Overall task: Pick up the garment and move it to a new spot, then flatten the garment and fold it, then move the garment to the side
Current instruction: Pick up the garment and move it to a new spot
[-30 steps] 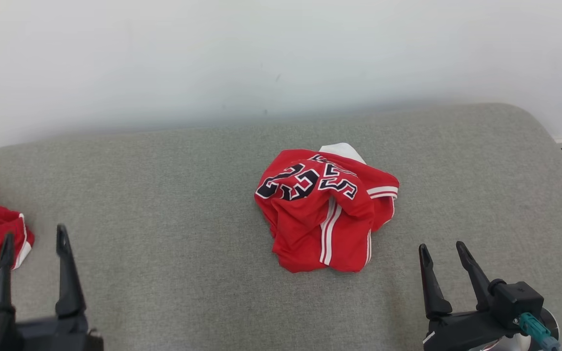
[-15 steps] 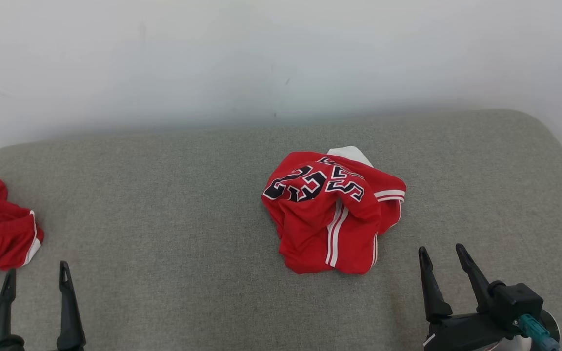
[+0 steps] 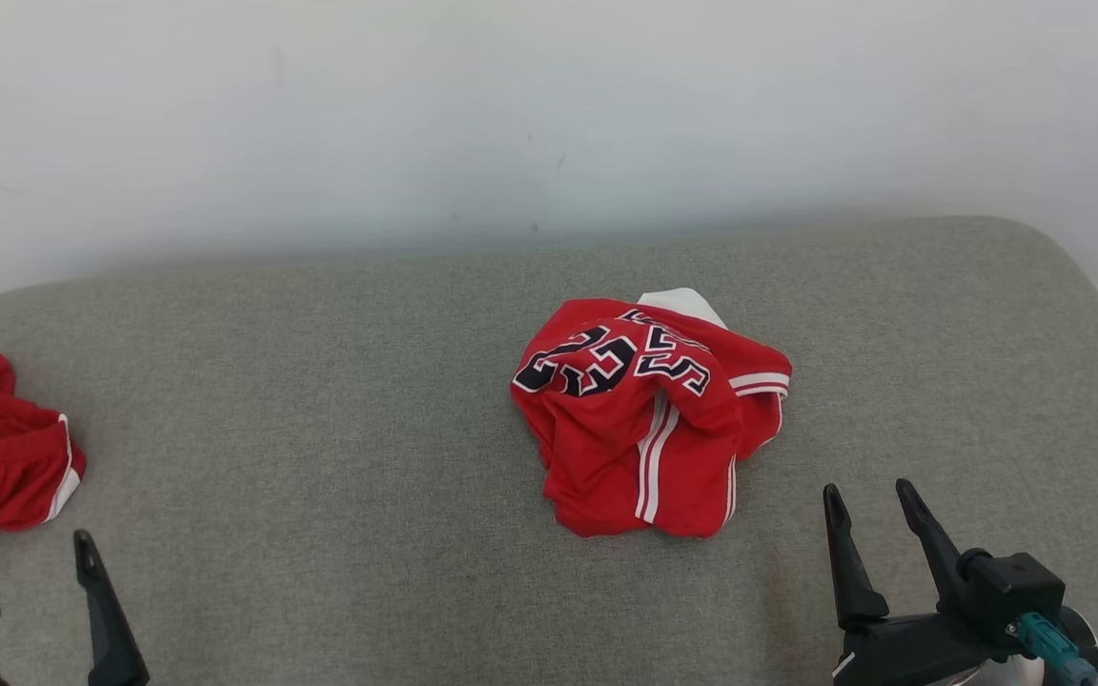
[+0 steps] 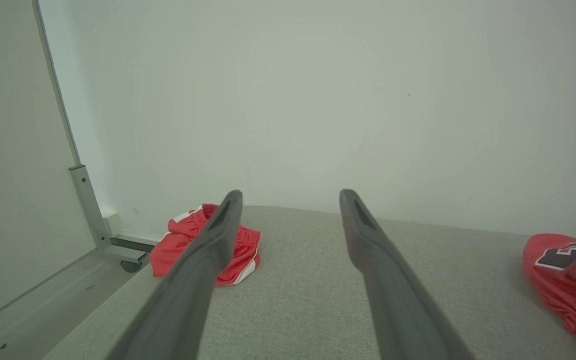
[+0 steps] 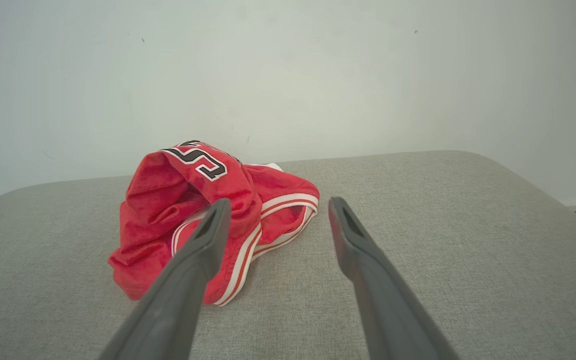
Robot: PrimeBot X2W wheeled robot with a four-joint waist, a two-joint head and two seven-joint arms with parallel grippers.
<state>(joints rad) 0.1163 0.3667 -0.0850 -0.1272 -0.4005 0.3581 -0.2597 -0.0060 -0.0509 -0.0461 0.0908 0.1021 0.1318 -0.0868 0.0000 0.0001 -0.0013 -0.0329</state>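
The crumpled red garment (image 3: 649,414), with black numerals and white stripes, is lying near the middle of the grey padded surface (image 3: 320,400). The head view is showing its numerals from above, while the right wrist view is showing its heaped side and striped hem from low down. The left wrist view is adding a grey metal post (image 4: 85,200) at nine o'clock, near a second red cloth (image 4: 173,250). The right gripper (image 3: 867,489) is hanging at four o'clock of the garment, fingers pointing to twelve, spread wide and holding nothing. The left gripper (image 3: 32,553) is sitting at eight o'clock, well apart, likewise spread and empty.
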